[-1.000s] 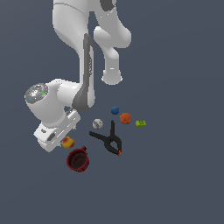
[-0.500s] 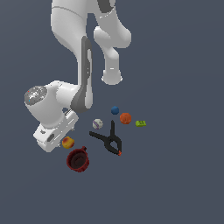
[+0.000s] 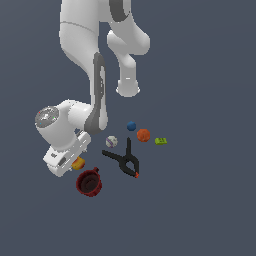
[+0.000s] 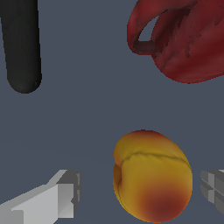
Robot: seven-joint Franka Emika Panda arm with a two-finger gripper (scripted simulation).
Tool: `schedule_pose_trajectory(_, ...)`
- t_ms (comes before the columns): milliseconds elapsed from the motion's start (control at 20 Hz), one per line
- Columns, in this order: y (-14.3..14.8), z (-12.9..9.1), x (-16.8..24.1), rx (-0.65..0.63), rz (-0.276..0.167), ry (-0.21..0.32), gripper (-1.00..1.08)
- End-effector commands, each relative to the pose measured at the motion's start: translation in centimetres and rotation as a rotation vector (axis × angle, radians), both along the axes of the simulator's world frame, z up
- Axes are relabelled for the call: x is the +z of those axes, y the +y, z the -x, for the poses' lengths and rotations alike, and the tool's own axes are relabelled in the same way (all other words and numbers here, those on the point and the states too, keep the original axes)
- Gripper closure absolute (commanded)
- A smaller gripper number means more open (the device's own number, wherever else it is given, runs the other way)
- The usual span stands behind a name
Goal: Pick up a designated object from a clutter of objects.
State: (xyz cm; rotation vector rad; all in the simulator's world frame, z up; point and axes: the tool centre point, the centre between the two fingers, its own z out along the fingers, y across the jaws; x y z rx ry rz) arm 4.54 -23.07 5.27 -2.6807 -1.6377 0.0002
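Over the last second the arm's wrist housing is edging slightly toward the exterior view's right and lower over the yellow-and-red fruit (image 3: pixel 78 163), while the clutter is sitting unchanged; this suggests the approach is ending and the grasp is about to begin. In the wrist view the gripper (image 4: pixel 141 192) is standing with its fingers (image 4: pixel 61 197) spread apart on either side of the fruit, which is lying between them, nearer to one finger than the other, with no contact visible yet. The fruit is resting on the floor just beside the dark red mug (image 3: pixel 89 182) and near a handle of the black spring clamp (image 3: pixel 123 159). The arm is bending down from its tall base, forearm angled steeply, with the hand pointing at the floor.
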Motion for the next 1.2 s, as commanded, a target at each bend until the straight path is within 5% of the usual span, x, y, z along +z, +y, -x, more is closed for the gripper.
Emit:
schedule_pose_trajectory(0, 0.0, 0.0, -1.1, 0.001, 0.0, 0.0, -0.92)
schedule_pose_trajectory(250, 0.0, -0.1, -1.8, 0.001, 0.0, 0.0, -0.92)
schedule_pose_trajectory(300, 0.0, -0.1, -1.8, 0.001, 0.0, 0.0, 1.08)
schedule_pose_trajectory(1150, 0.3, -0.1, -0.3, 0.003, 0.003, -0.009, 1.08)
